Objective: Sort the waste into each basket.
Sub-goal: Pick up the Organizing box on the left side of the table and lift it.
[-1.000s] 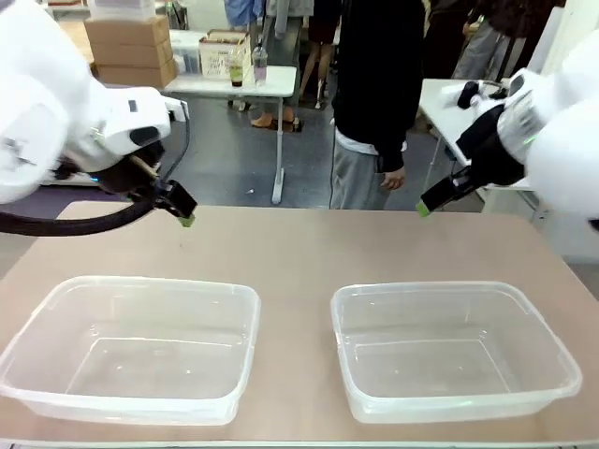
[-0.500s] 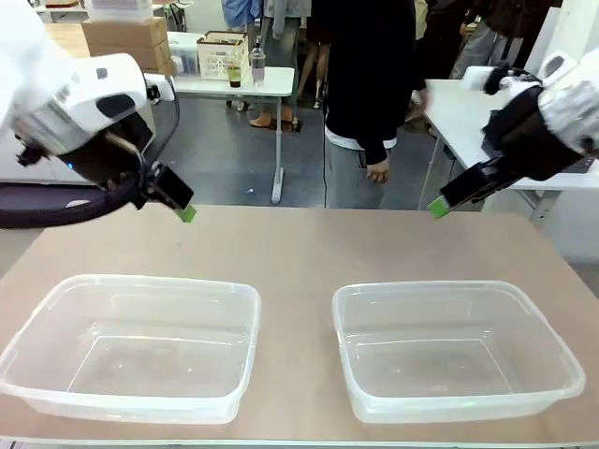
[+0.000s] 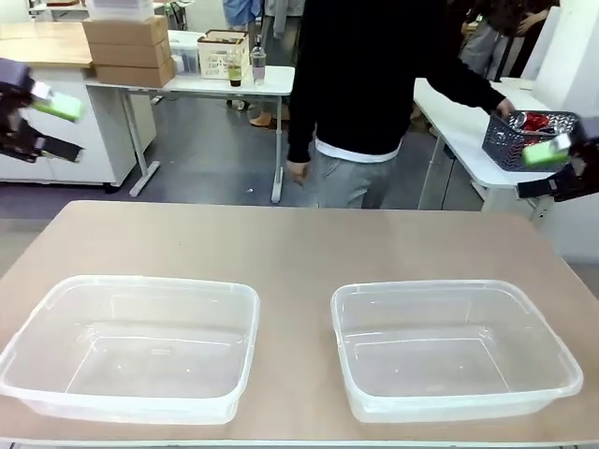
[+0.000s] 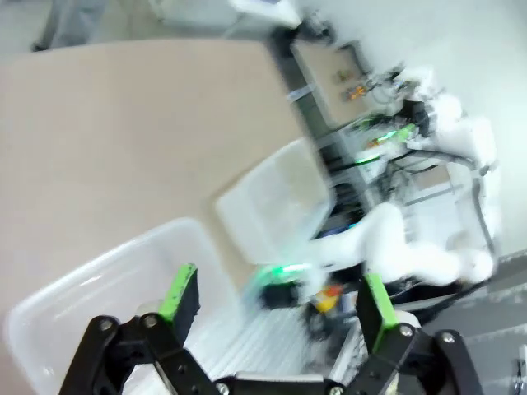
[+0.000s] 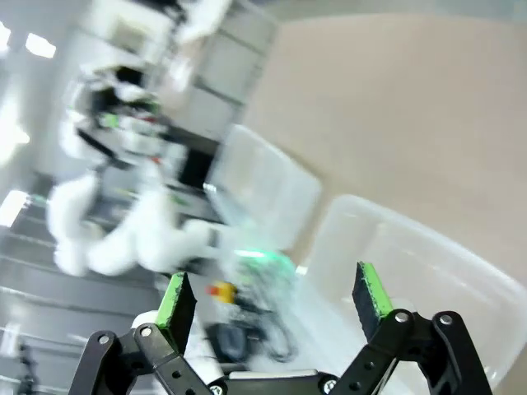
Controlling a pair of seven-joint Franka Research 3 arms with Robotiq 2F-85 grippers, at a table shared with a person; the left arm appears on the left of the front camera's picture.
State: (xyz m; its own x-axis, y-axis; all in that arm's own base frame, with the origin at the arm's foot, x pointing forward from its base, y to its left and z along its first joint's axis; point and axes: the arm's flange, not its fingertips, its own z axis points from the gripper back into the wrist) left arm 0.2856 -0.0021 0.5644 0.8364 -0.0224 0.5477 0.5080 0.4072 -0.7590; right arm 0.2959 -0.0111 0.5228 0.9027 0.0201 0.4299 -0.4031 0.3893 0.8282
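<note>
Two empty tubs, trash not on my table yet.
Front view: my left pincer (image 3: pixel 64 129) and right pincer (image 3: pixel 542 171) hang open, holding nothing, past the table's (image 3: pixel 299 238) far corners. The left tub (image 3: pixel 140 282) and right tub (image 3: pixel 430 287) by the near edge are empty. Red cans (image 3: pixel 535 122) sit in a grey basket (image 3: pixel 513 145) beyond the far right corner, by a person's hand (image 3: pixel 503 108); I could bump it. Left wrist view: blurry, tubs empty. Right wrist view: same; they look alike, so I could mix them up.

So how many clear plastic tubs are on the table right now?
2. The left tub sits on the table at the robot's near left, the right tub at its near right, a gap between them. Both look empty; no third seems hidden.
</note>
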